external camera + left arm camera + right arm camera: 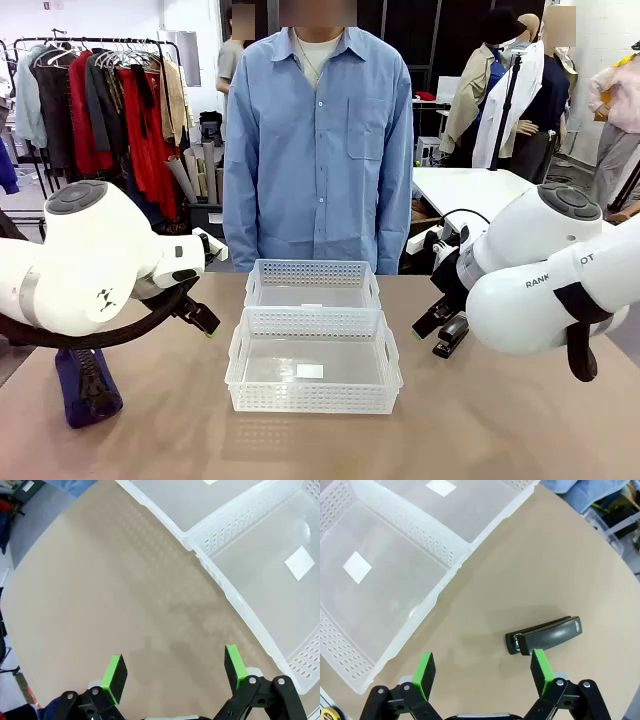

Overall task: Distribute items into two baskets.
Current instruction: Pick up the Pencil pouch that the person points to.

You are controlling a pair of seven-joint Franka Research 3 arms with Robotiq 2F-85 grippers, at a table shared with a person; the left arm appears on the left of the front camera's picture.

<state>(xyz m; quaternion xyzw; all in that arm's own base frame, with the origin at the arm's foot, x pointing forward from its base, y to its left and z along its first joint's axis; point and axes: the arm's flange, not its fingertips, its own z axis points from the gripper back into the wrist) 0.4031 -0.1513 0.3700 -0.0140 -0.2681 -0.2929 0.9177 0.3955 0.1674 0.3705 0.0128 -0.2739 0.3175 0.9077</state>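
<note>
Both baskets (312, 322) sit empty mid-frame; sorting hasn't begun. The right gripper (482, 672), spread wide, must centre over the stapler (545, 635) at lower right. The left gripper (175, 672), equally wide, probably takes the half-hidden pouch (85, 390).

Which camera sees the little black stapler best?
The right wrist view: the stapler lies whole on the table, nothing covering it. In the front view the right arm partly hides it. The left wrist view faces the baskets.

A person (318, 150) in a blue shirt stands at the brown table (500, 430), clothes rack (100, 100) behind
</note>
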